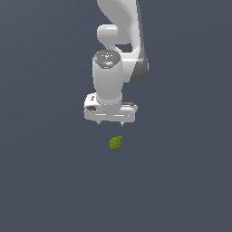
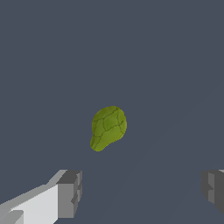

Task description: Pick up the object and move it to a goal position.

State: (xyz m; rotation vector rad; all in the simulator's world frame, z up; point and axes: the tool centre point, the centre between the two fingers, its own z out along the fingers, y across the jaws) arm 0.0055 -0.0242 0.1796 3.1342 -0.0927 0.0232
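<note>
The object [image 1: 116, 143] is a small yellow-green, bumpy, pear-shaped lump lying on the dark grey floor. It also shows in the wrist view as the object [image 2: 108, 127], alone and untouched. My white gripper [image 1: 110, 123] hangs a short way above it, slightly toward the exterior view's left, pointing down. Its two fingers [image 2: 70, 193] stand wide apart with nothing between them, so the gripper [image 2: 142, 192] is open. The object lies beyond the fingertips, apart from both.
The white arm [image 1: 118, 36] reaches down from the top of the exterior view. A plain dark grey surface [image 1: 50, 181] fills everything else.
</note>
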